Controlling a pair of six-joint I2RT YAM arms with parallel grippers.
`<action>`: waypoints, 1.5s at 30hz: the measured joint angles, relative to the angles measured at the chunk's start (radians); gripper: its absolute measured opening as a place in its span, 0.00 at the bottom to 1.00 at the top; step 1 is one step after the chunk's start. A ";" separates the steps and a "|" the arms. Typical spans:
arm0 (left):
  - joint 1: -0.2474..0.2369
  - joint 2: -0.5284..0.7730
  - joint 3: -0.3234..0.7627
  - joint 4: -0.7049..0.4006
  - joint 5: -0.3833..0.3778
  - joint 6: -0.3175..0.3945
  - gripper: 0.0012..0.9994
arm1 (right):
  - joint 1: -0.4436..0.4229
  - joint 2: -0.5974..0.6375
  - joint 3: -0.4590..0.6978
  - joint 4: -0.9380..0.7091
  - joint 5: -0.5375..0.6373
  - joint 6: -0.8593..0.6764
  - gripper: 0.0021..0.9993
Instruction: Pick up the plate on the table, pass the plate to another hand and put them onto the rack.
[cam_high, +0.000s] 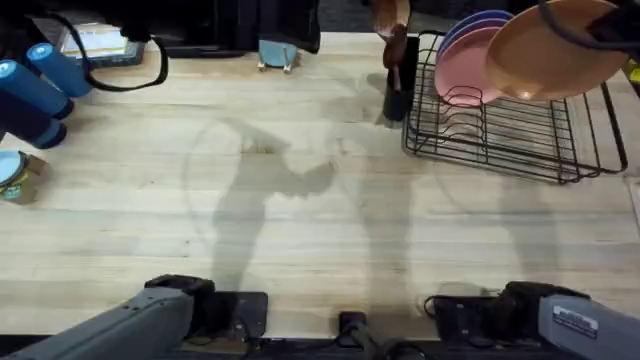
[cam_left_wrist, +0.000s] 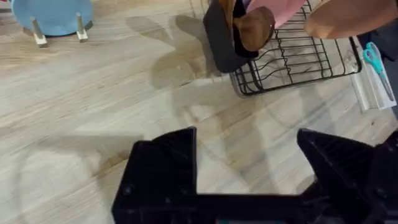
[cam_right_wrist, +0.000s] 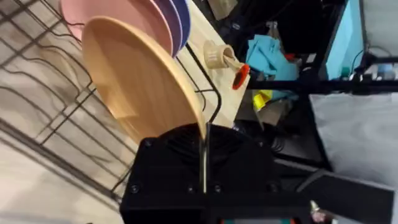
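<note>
Plate (cam_high: 555, 55) in orange-tan colour sits at the upper right of the overhead view, raised and tilted above the rack (cam_high: 515, 135), beside the pink plate (cam_high: 468, 68) and the purple plate (cam_high: 480, 22) that stand in the slots. A dark blurred shape crosses the plate's upper edge; I judge it is part of the right arm. The wide middle of the tabletop (cam_high: 300, 200) carries only shadows, so the pick-up seems done, and most likely the pass too.

In the left wrist view, the left hand (cam_left_wrist: 249, 165) is spread wide and holds nothing, high over the bare wood. At the upper right of this frame the corner of the rack (cam_left_wrist: 292, 59) shows, with the plate's rim (cam_left_wrist: 348, 18) above it.

In the right wrist view, the right hand (cam_right_wrist: 204, 165) is clamped on the edge of the plate (cam_right_wrist: 134, 87), which fills the centre and upper left, standing almost on its edge. The pink plate (cam_right_wrist: 106, 12) is just behind it, and the rack wires (cam_right_wrist: 50, 112) run under it at the left.

What is left, as I judge: to lower the plate into a free slot next to the pink one and to let it go. I cannot tell if its lower rim already touches the wires.
</note>
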 joint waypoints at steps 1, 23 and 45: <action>0.000 0.000 0.000 0.000 0.000 0.000 1.00 | 0.000 0.013 0.000 0.014 0.000 -0.014 0.03; 0.000 0.000 0.000 0.000 0.000 0.000 1.00 | 0.000 0.273 0.000 0.212 0.000 -0.063 0.03; 0.000 0.000 0.000 0.001 0.000 0.000 1.00 | 0.000 0.300 0.001 0.225 -0.120 -0.074 0.03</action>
